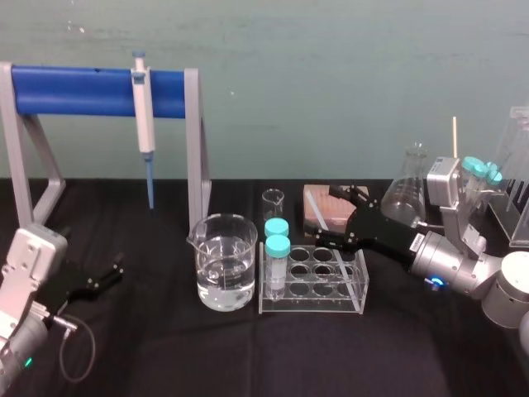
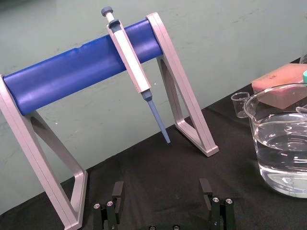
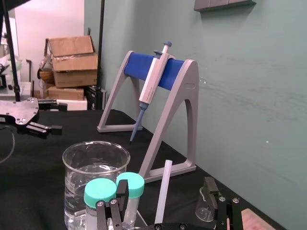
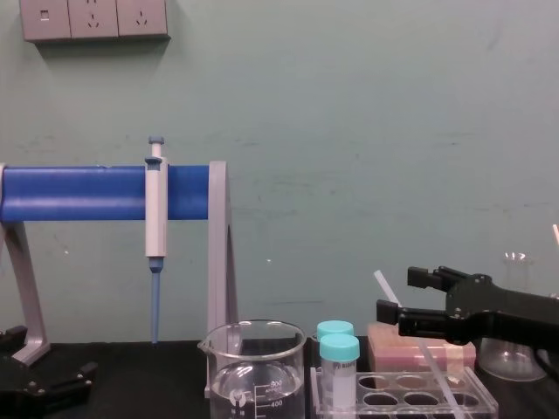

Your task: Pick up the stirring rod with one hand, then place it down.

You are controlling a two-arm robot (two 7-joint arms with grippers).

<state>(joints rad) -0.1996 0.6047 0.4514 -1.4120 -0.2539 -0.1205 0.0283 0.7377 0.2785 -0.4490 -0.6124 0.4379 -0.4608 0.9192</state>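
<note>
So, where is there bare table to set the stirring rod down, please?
Free: black cloth in front of the beaker and rack, and between left gripper and beaker. Crowded behind the rack: right gripper, pink block, flask.

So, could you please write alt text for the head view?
The black right gripper reaches over a clear plastic tube rack, jaws open either side of the translucent white stirring rod leaning in it. A glass beaker of water stands beside the rack; the black left gripper rests far left.

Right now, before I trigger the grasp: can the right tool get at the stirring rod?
Probably yes: the right tool is open, with the stirring rod standing between its fingers; nothing seems to block closing.
</note>
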